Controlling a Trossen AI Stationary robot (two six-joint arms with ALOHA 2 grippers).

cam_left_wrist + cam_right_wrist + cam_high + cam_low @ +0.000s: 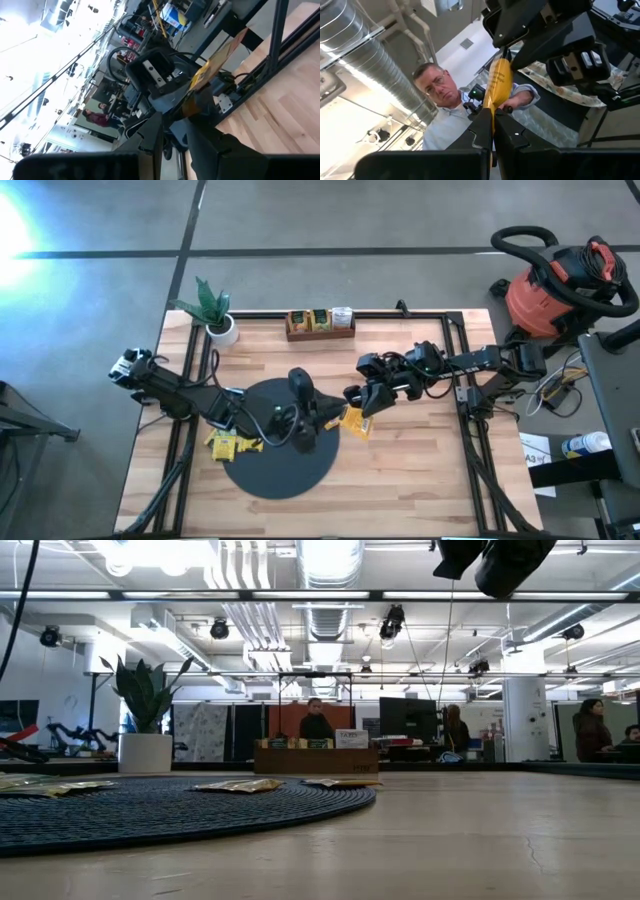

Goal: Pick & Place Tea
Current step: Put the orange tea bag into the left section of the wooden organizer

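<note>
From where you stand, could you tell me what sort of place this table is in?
Probably an open workshop or robotics lab: exposed ceiling ducts, a red shop vacuum beside the table, and a computer monitor with people at desks behind.

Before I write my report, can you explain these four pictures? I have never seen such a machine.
This is a robot with two dark arms at a wooden table. One picture looks down from above and one looks level across the table. The other two come from a camera on each wrist. On the table lie a black round mat, some loose tea packets, a potted plant and a wooden tray with more packets. Above the table, the right gripper is shut on a yellow packet. The left gripper meets it there, but I cannot tell whether it grips too.
</note>
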